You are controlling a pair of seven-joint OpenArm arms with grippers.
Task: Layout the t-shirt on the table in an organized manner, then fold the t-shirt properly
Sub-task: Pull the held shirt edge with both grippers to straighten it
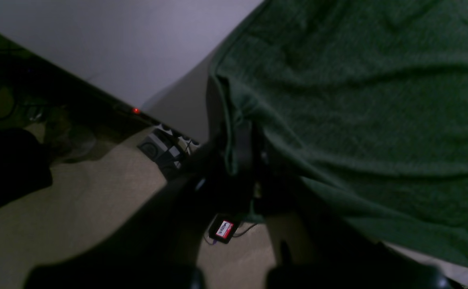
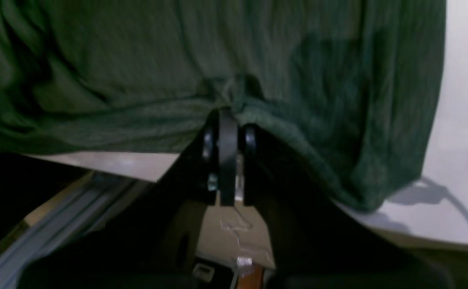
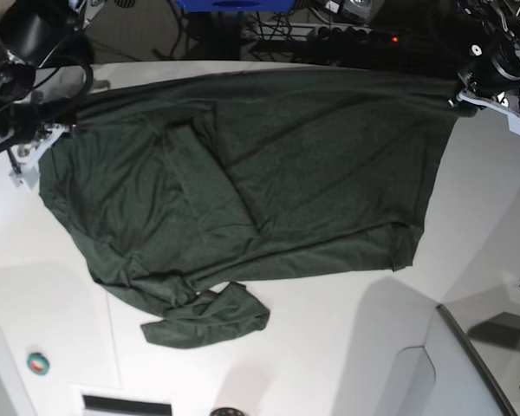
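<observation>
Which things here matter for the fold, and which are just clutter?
Job:
t-shirt
table
left claw, shut on the shirt edge
right claw, shut on the shirt edge

Lying about:
small teal round thing
raised grey panel
power strip with a red light

I count one t-shirt (image 3: 269,182), dark green, on one white table (image 3: 329,347). I have two grippers: my left gripper (image 3: 458,94) and my right gripper (image 3: 45,128), each pinching one cloth edge.
</observation>
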